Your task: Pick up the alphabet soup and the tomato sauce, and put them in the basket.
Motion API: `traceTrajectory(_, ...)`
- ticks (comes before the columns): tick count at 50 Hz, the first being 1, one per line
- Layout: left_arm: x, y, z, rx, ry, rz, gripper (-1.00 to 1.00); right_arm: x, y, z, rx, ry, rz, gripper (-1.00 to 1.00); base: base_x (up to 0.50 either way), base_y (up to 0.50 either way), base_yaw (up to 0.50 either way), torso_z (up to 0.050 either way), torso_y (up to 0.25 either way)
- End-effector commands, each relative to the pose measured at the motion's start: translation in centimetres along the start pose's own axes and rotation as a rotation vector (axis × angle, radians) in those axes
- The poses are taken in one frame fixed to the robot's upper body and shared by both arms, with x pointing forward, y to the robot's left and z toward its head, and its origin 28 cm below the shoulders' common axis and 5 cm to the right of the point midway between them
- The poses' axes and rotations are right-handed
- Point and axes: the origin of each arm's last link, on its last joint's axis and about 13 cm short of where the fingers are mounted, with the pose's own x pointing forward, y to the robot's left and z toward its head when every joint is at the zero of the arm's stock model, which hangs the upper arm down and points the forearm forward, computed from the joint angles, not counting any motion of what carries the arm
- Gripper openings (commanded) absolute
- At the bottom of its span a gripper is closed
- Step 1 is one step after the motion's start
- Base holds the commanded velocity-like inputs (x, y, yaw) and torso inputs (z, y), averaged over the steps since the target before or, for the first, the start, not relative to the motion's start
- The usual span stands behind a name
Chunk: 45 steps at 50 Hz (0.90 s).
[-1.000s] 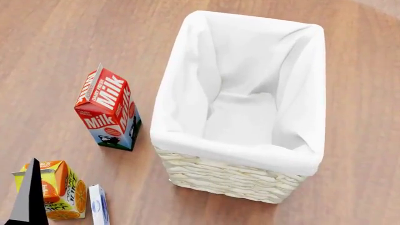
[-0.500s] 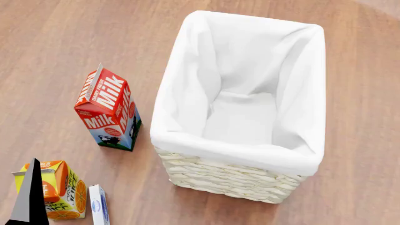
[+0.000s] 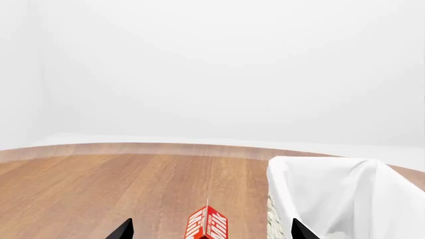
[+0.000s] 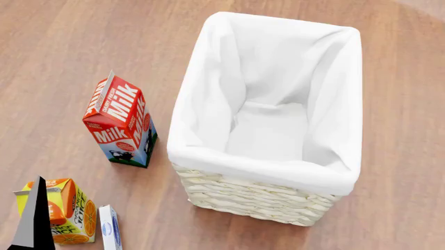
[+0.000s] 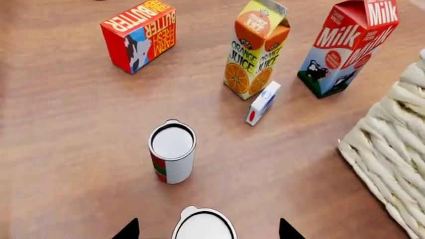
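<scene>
The tomato sauce (image 5: 172, 160), a can with red and green bands and a white lid, stands upright on the wooden floor. Closer to my right gripper (image 5: 206, 232) sits a second can (image 5: 204, 226). Only its white lid shows, so I cannot tell whether it is the alphabet soup. The right gripper is open, its black fingertips (image 5: 127, 230) spread either side of that lid and apart from it. The basket (image 4: 208, 156), cream wicker with a white liner, holds nothing visible. My left gripper (image 3: 212, 232) is open and holds nothing, with the basket (image 3: 345, 189) ahead to one side.
A milk carton (image 4: 120, 122) stands left of the basket, with an orange juice carton (image 4: 70, 219) and a small white-blue box (image 4: 110, 228) nearer me. One left finger (image 4: 31, 221) rises beside the juice. A red butter box (image 5: 138, 36) lies beyond the cans.
</scene>
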Motion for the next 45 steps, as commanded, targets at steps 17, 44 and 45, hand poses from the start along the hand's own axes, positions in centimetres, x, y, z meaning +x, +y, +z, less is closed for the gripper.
traceTrajectory(17, 0.0, 0.0, 0.0, 0.000, 0.001, 0.000, 1.00, 1.9, 0.7, -2.4, 0.036, 0.078, 0.007, 1.00, 0.00, 0.00, 0.00, 0.000, 0.000)
traceTrajectory(44, 0.0, 0.1, -0.1, -0.002, 0.001, -0.001, 1.00, 3.5, 0.6, -3.9, 0.058, 0.105, -0.003, 1.00, 0.00, 0.00, 0.00, 0.000, 0.000)
traceTrajectory(45, 0.1, 0.1, -0.1, -0.002, 0.001, -0.001, 1.00, 3.6, 0.6, -4.0, 0.059, 0.105, -0.004, 1.00, 0.00, 0.00, 0.00, 0.000, 0.000)
